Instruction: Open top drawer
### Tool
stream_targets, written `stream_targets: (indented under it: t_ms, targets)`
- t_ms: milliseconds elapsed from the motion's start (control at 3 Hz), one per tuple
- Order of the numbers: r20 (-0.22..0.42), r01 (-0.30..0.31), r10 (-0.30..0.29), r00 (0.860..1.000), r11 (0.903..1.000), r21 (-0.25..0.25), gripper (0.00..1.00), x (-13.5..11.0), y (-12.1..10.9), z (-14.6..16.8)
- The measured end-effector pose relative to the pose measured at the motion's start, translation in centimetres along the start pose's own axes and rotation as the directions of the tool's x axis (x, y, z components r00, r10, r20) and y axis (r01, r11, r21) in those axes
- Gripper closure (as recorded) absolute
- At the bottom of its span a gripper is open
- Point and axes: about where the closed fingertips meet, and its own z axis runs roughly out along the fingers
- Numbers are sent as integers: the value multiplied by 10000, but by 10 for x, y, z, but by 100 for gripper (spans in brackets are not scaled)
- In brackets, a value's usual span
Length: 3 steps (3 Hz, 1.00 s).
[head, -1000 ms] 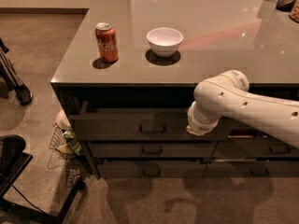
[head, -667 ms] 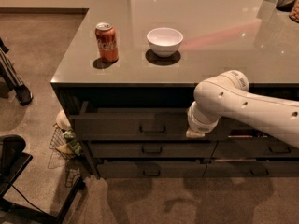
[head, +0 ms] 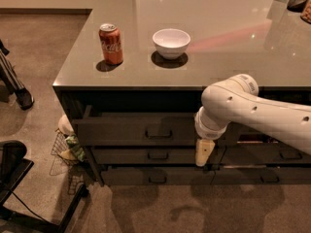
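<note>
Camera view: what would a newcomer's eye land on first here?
The big white robot arm reaching in from the right, its tool hanging to the right of and below the bar pull of the top drawer. Next, the red soda can and white bowl, standing apart on the glossy grey counter near its front left corner.

A red soda can [head: 111,43] stands upright on the grey tabletop [head: 223,57], a white bowl [head: 171,42] near it; a wire basket [head: 63,148] sits on the floor.
</note>
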Motion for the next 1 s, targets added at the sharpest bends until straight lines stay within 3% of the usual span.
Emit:
stream_targets:
  t_ms: [333, 667, 1000]
  targets:
    - [-22, 9, -10, 10000, 9984, -561, 0, 10, -13, -7]
    - [17, 52, -51, 10000, 9976, -688, 0, 8, -14, -2]
    - [-218, 96, -125, 9997, 9916, -1292, 18, 1, -17, 18]
